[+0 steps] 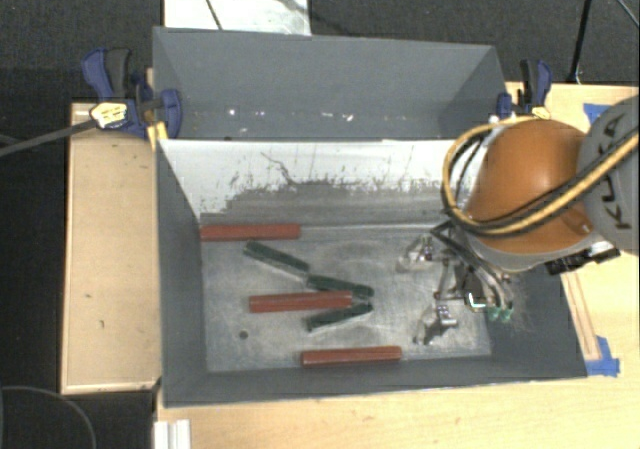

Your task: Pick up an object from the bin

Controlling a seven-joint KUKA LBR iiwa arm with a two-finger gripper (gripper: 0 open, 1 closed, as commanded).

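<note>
At the right end of the bin [183, 267], we see the pincer [425, 292] spread open and empty, apart from the bars [300, 303], so the whole pick is left.

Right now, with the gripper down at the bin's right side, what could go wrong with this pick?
1. The open gripper sits over bare bin floor; closing here likely grabs nothing.
2. To its left, two dark green sticks and a red-brown stick lie touching in a cluster, so a grab there may lift two or scatter them.
</note>
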